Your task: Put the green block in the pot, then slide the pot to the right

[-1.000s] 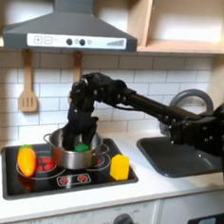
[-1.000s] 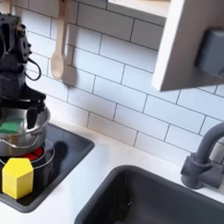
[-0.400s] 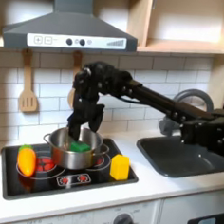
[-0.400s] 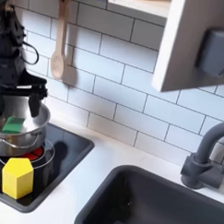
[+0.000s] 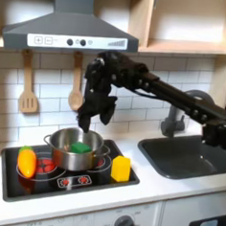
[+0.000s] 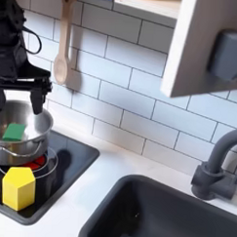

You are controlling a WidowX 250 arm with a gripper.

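The silver pot (image 5: 71, 160) stands on the black cooktop (image 5: 81, 183), left of centre in the first exterior view. The green block (image 5: 80, 146) lies inside it, apart from the gripper. My gripper (image 5: 98, 118) hangs above the pot, a little to its right, with its fingers pointing down. In the second exterior view the gripper (image 6: 22, 97) is open over the pot (image 6: 19, 151), its fingers spread wide with nothing between them. The green block (image 6: 12, 131) rests on the pot's floor below.
A yellow block (image 5: 121, 168) sits on the cooktop right of the pot, and an orange-yellow toy vegetable (image 5: 27, 161) lies to its left. A wooden spoon (image 5: 28, 92) hangs on the tiled wall. The sink (image 5: 184, 156) and faucet (image 6: 218, 169) are to the right.
The gripper has lifted up out of the pot and shifted slightly right in the first exterior view. The green block stays in the pot, which has not moved.
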